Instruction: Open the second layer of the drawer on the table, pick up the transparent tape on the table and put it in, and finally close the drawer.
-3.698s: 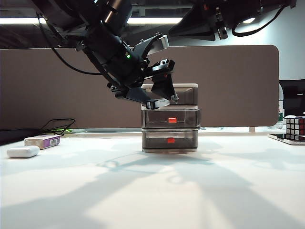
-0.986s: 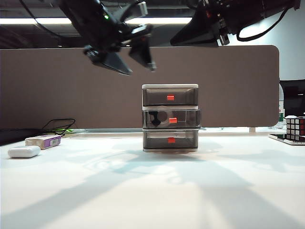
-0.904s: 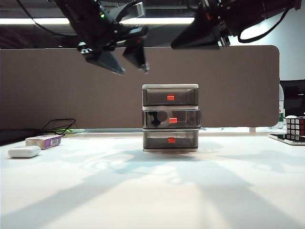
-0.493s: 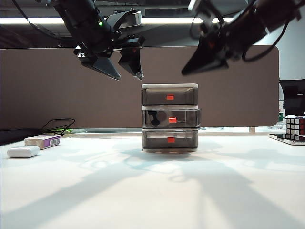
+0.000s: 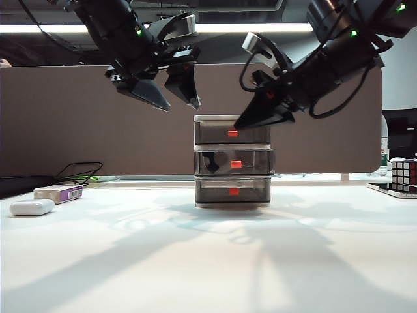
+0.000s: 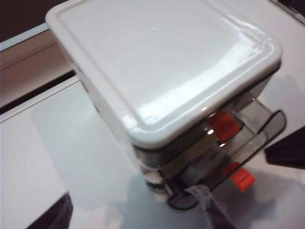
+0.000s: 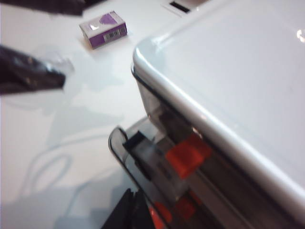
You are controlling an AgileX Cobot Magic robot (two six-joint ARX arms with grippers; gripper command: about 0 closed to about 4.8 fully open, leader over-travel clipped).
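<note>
White tabletop (image 5: 208, 261) met a brown-grey partition (image 5: 78, 117) behind your white-framed, smoky-grey three-tier drawer unit (image 5: 232, 162). Its middle tier (image 5: 233, 163) stood pulled out, and the clear ring of tape (image 5: 218, 161) lay inside. Your left tool (image 5: 171, 96) hung spread and empty above the unit's left. Your right tool (image 5: 242, 122) pointed at the top tier's front; I cannot tell its spread.

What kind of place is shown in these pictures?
Probably an office or lab desk: a white table backed by a brown partition, ceiling strip lights, a small drawer unit, and a puzzle cube.
</note>
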